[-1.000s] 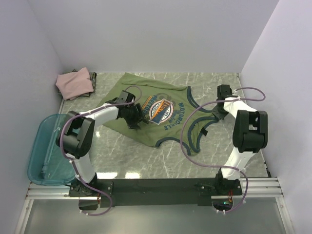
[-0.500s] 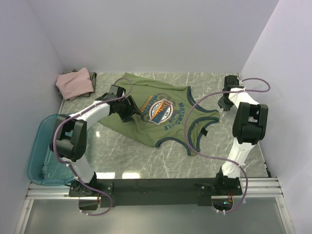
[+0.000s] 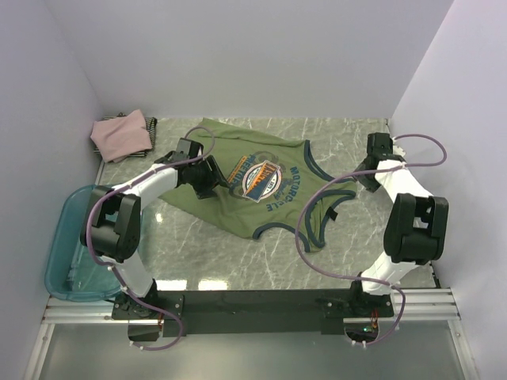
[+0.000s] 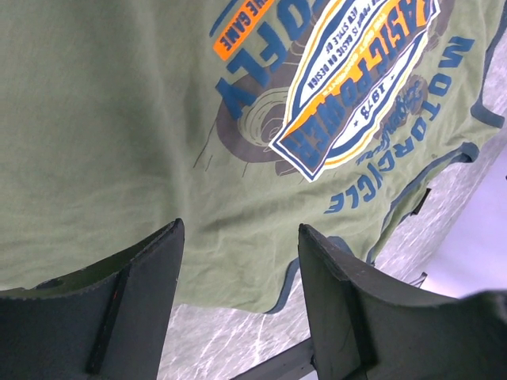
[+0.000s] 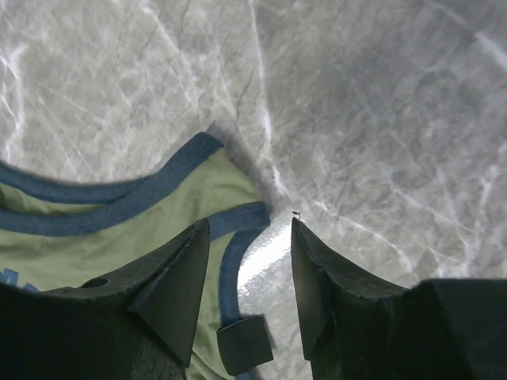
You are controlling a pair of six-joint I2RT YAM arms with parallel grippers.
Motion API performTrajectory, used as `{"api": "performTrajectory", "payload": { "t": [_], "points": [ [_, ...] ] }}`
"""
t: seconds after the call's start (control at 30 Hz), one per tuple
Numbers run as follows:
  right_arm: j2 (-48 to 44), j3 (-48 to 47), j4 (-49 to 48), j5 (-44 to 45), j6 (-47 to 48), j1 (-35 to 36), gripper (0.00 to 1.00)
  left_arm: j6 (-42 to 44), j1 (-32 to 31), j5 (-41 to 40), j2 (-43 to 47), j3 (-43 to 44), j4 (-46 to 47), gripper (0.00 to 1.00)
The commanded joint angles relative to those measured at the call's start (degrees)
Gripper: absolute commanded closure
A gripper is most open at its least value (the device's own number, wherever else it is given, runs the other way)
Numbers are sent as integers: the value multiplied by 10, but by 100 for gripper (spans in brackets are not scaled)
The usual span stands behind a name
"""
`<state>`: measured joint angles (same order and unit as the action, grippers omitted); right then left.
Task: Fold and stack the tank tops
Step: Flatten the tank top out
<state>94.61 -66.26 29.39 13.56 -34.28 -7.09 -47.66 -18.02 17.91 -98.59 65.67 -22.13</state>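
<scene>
Left wrist view first: the left gripper is spread wide, nothing between its fingers, and the green top fills the frame beneath it. The orange-and-blue graphic sits just beyond the tips. Whether the tips touch the cloth, I cannot tell.

Over to the right wrist view: the right gripper has its jaws apart too, released and holding nothing. Right under the gap lies a navy-trimmed strap of the green top, its corner on the marble tabletop. A small dark tag shows low between the fingers.

From the top view, the left gripper is over the left half of the green top, beside the graphic. The right gripper is at the shirt's right end, by the straps. The green top lies spread out flat, mid-tabletop, hem to the left and straps to the right.

Back in the far left corner, the pink top lies folded on the striped top, well apart from both grippers. A teal bin sits at the left edge, near the left arm's base.
</scene>
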Motion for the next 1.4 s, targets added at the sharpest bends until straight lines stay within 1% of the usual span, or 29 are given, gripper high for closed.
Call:
{"api": "performTrajectory", "payload": {
  "t": [0.0,0.27,0.47,0.53,0.57,0.6,0.63,0.7,0.87,0.93,0.97,1.03,1.07,1.13,1.17,1.2,1.23,1.27,1.33,1.37],
  "points": [
    [17,6,-19,-33,13,2,48,2,4,-8,30,-7,-1,35],
    [86,-21,-19,-46,17,4,48,-2,18,-3,55,-29,12,35],
    [118,-39,-8,-39,13,15,48,-1,30,-4,62,-43,13,36],
    [125,-42,-2,-41,14,15,57,-3,35,-9,64,-47,11,36],
    [133,-47,2,-35,16,15,65,-5,36,-14,66,-48,6,36],
    [136,-55,8,-28,17,15,84,-7,38,-19,67,-48,3,36],
    [138,-62,16,-18,18,13,90,-8,43,-25,69,-51,2,37],
    [145,-82,27,7,19,10,100,-13,48,-32,75,-56,0,37],
    [182,-150,67,48,28,-20,100,-19,59,-47,86,-70,-1,37],
    [201,-206,93,73,34,-27,100,-19,61,-49,86,-70,-4,37],
    [223,-253,102,81,35,-34,100,-18,61,-49,84,-70,-5,37],
    [253,-305,128,106,38,-41,100,-20,61,-51,81,-70,-3,37],
    [288,-364,138,110,40,-42,100,-20,61,-53,79,-70,-5,37],
    [330,-433,179,121,42,-51,100,-17,62,-54,69,-63,-7,37],
    [371,-500,192,124,44,-53,100,-16,62,-54,66,-63,-8,37],
    [391,-533,203,124,45,-59,99,-16,63,-56,60,-60,-9,37],
    [410,-562,218,122,47,-62,94,-13,64,-57,57,-61,-9,37],
    [438,-612,223,125,47,-64,83,-12,65,-59,55,-59,-11,37],
    [458,-648,229,124,51,-71,71,-8,69,-65,49,-62,-14,37],
    [467,-667,231,120,50,-72,63,-8,69,-69,50,-64,-15,37]
  ]
}}
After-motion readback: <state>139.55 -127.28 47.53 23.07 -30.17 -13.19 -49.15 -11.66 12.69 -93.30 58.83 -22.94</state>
